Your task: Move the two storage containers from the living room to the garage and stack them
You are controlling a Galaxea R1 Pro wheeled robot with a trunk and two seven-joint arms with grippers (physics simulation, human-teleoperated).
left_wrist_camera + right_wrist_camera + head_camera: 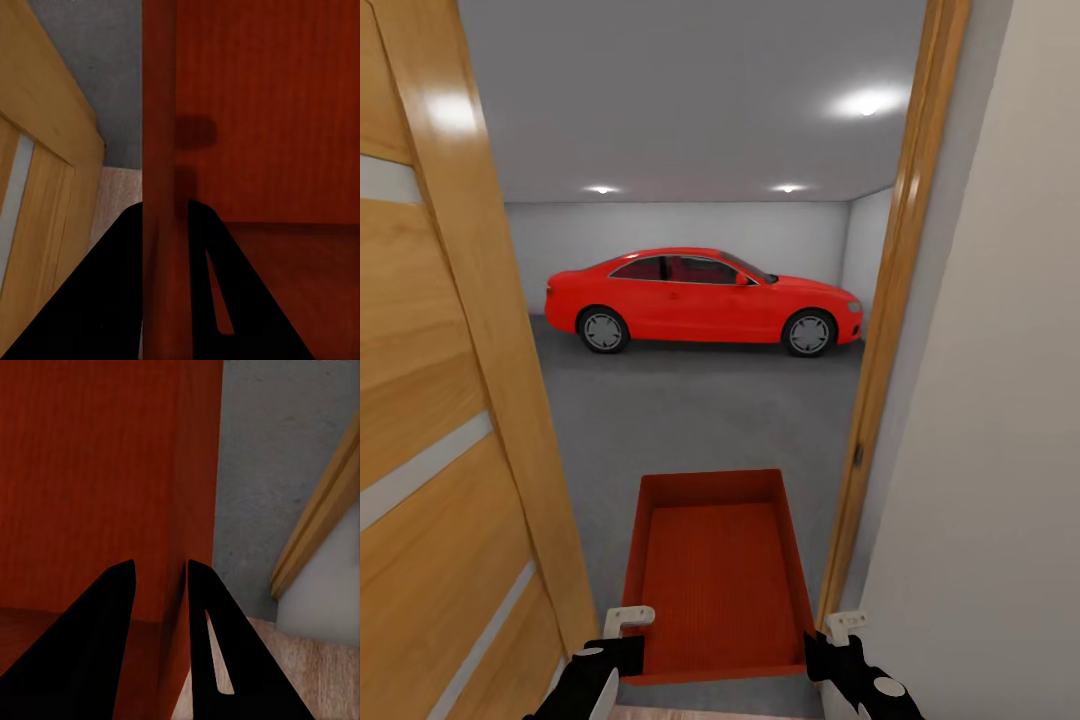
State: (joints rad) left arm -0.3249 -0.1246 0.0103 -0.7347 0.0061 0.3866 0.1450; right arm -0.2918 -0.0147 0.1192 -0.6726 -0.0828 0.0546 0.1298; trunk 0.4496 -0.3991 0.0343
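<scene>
Orange-red storage container (715, 575) hangs between the two arms at the garage doorway, carried rather than resting on anything, its open top up and its far end already out over the dark grey concrete floor (690, 420). The left gripper (165, 225) straddles the left side wall at the bin's near corner, one finger inside and one outside, pinched down onto the thin wall. The right gripper (159, 581) does the same on the right wall, jaws nearly together with only the wall between them.

Passage is tight. The open wooden door (450, 400) stands close on the left and the door frame (885, 340) close on the right, with a white wall (990, 450) beyond it. My worry is a bin corner or an elbow clipping either one while rolling through; a knock there could twist the thin walls out of these edge pinches and drop the bin. Uneven arm motion could also rack the bin. Well ahead, the red car (705, 300) is parked across the garage, leaving plenty of floor before it.
</scene>
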